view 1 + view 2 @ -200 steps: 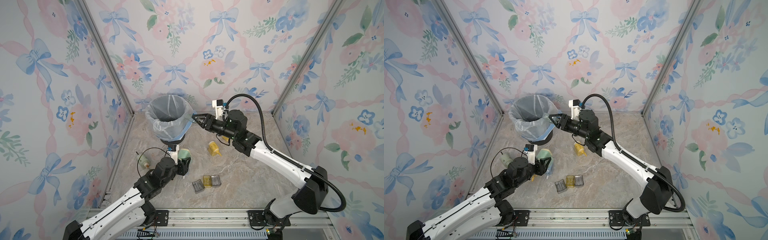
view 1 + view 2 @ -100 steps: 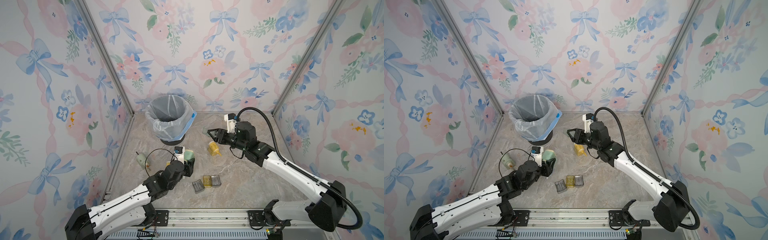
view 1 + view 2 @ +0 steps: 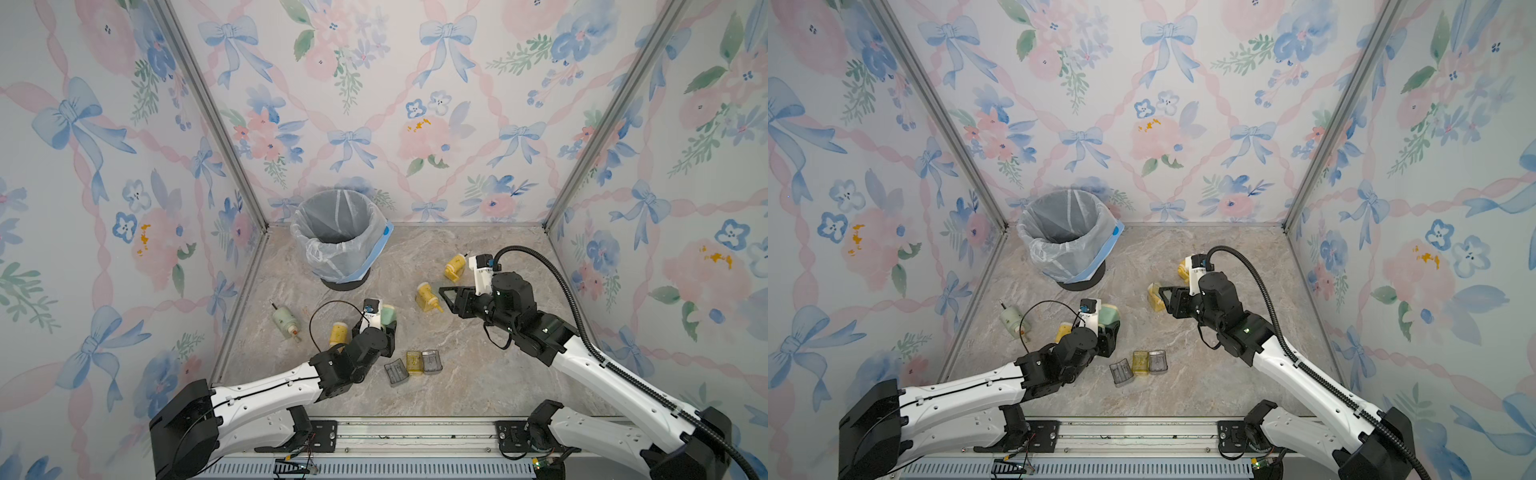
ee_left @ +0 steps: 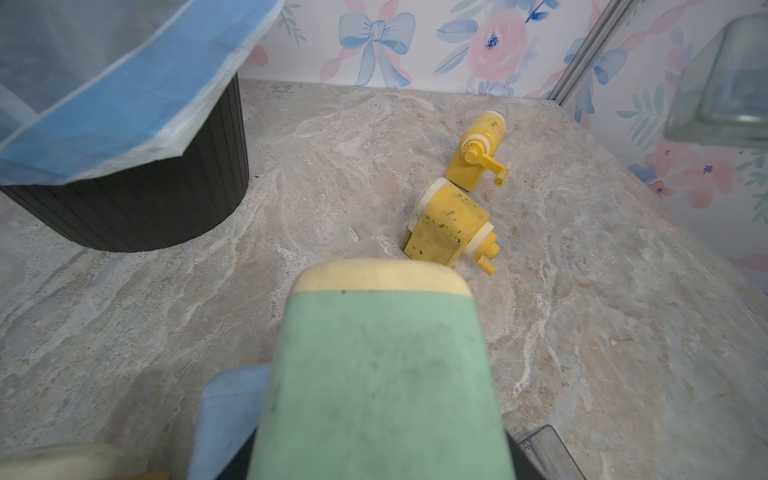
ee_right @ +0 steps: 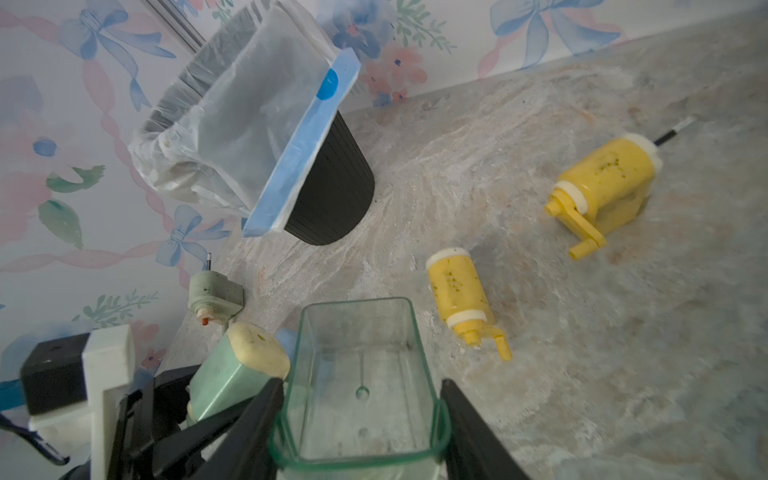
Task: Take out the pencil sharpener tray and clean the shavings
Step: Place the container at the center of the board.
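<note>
My right gripper (image 3: 446, 293) is shut on the pencil sharpener tray (image 5: 361, 374), a clear green-tinted box held by its long walls. It hangs above the table, right of centre. No shavings show inside it. My left gripper (image 3: 385, 332) is shut on the mint-green pencil sharpener (image 4: 382, 374) with a cream end, low over the table's front left; its fingers are hidden behind the body in the left wrist view. The sharpener (image 5: 232, 374) lies just beside the tray in the right wrist view. The lined bin (image 3: 338, 232) stands at the back left.
Two yellow sharpeners (image 3: 428, 297) (image 3: 454, 266) lie near the right gripper, and a third (image 3: 337, 332) sits by the left wrist. A pale green sharpener (image 3: 284, 319) rests by the left wall. Three small trays (image 3: 413, 362) lie together near the front edge.
My right gripper has come away from over the bin's rim, moving right and toward the front with the tray. The left gripper has shifted a little right with the green sharpener.
</note>
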Controlling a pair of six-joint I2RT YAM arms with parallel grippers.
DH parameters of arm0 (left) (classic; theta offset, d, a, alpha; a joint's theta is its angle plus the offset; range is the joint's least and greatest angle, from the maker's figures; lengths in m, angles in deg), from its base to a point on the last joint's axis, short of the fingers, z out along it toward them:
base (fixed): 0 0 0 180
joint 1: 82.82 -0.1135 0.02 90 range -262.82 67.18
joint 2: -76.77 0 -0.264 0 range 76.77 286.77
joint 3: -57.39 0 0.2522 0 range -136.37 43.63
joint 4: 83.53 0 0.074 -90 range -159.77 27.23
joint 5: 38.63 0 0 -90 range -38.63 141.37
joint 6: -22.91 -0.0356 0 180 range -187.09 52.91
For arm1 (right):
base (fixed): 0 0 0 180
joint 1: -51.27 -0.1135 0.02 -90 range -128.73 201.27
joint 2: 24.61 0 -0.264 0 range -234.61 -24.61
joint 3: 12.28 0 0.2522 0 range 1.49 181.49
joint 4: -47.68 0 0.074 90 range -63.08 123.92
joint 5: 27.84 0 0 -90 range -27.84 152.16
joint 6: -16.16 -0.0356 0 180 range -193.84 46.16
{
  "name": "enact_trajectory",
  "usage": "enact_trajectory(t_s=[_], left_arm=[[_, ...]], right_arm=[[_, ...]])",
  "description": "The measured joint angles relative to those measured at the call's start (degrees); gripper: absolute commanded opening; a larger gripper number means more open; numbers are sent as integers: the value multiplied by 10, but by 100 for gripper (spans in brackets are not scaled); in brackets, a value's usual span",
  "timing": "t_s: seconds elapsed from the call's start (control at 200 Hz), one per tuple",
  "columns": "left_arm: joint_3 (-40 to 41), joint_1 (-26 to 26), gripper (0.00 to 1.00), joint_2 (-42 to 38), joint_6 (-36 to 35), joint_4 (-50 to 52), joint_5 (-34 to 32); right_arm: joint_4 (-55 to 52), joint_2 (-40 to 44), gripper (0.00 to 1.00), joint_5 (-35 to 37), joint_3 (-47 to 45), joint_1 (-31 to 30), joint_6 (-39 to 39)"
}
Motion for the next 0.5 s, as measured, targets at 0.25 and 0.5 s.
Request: enact_trajectory(t_s=[0.25,0.5], left_arm=[[0,15,0,77,0,-37,-16],[-3,17,0,128,0,-65,-28]], right_arm=[[-19,62,48,29,-65,-14,2],[-23,99,48,114,-136,-78,5]])
